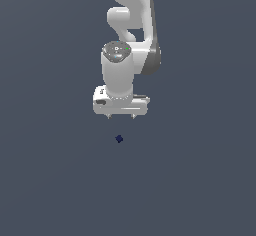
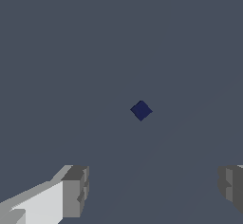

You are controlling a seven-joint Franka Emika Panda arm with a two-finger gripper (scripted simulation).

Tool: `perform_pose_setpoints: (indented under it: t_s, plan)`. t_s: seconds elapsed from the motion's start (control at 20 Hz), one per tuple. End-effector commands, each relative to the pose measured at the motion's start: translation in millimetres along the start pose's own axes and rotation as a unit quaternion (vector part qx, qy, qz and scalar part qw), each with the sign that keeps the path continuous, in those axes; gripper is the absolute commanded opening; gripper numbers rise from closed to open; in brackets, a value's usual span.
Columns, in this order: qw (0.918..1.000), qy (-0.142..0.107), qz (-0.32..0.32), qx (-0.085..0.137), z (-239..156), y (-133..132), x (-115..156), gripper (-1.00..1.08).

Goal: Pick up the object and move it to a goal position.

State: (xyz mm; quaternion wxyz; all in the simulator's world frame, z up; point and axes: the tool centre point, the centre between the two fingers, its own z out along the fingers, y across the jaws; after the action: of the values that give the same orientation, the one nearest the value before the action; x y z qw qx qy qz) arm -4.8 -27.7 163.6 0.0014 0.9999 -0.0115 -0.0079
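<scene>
Against a plain slate-grey ground [image 1: 50, 180], the white arm [image 1: 131, 30] was seen reaching down from the upper edge of the exterior view, its rounded wrist housing turned toward the camera and the broad hand body carried level beneath it. The gripper [image 1: 121, 116] was held with its jaws spread wide; only two short finger stubs were visible under the hand body in the exterior view, one toward each end. In the wrist view the same spread was confirmed: one grey fingertip [image 2: 76, 191] was found at one side of the picture and the other at the opposite edge, with a broad stretch of bare ground between them and nothing gripped. The object [image 1: 119, 139], a tiny dark navy-blue block, was seen lying alone on the ground, below the gripper in the exterior view and nearly in line with the gap between the fingers, clearly apart from them. In the wrist view the object [image 2: 141, 110] was shown corner-on, as a small diamond, ahead of the fingertips and untouched by either. Whether the gripper was high above the ground or close to it could not be told.
</scene>
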Motion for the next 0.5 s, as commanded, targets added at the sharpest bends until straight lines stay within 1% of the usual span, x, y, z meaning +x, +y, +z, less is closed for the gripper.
perform_pose_setpoints:
  t_s: [0.0, 0.2, 0.45]
  plan:
    - [1.0000, 0.000, 0.007, 0.000, 2, 0, 1, 1.00]
    - [0.9996, 0.000, 0.030, 0.002, 7, 0, 3, 1.00]
    - [0.9972, 0.000, 0.075, 0.004, 17, 1, 7, 1.00]
